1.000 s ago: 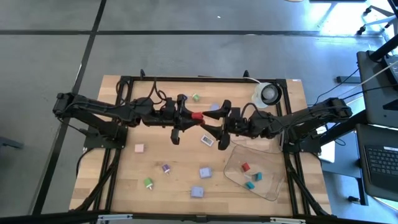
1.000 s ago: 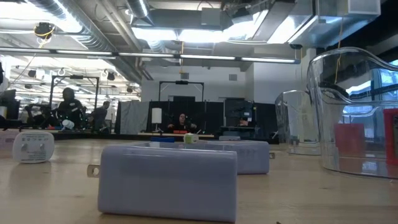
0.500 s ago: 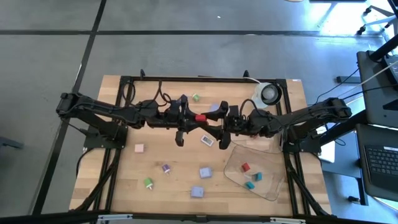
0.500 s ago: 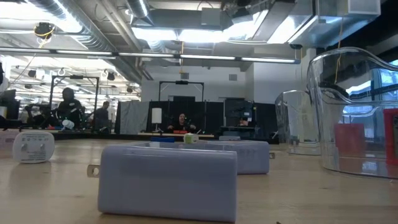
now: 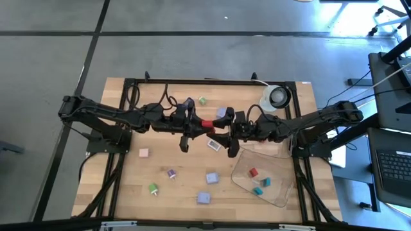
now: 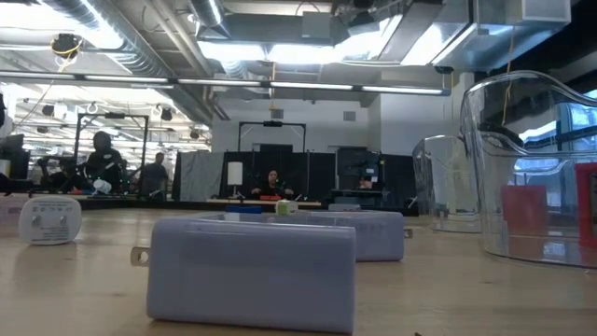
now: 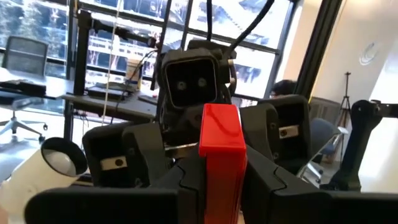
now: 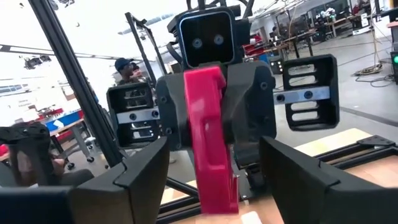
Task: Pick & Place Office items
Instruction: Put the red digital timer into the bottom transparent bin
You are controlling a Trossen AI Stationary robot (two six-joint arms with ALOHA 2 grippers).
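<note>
Left tool (image 5: 200,123) clamped on red piece (image 5: 206,123), held above desk (image 5: 128,173) center. Right tool (image 5: 221,130) faces it, fingers (image 8: 143,168) spread either side of the red piece, not pinching. Other pieces scattered on the desk; three lie in clear tray (image 5: 277,192), near right.

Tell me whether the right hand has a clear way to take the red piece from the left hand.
Probably yes. The left hand is shut on the red piece, holding it out between the right hand's open fingers, with nothing between them.
</note>
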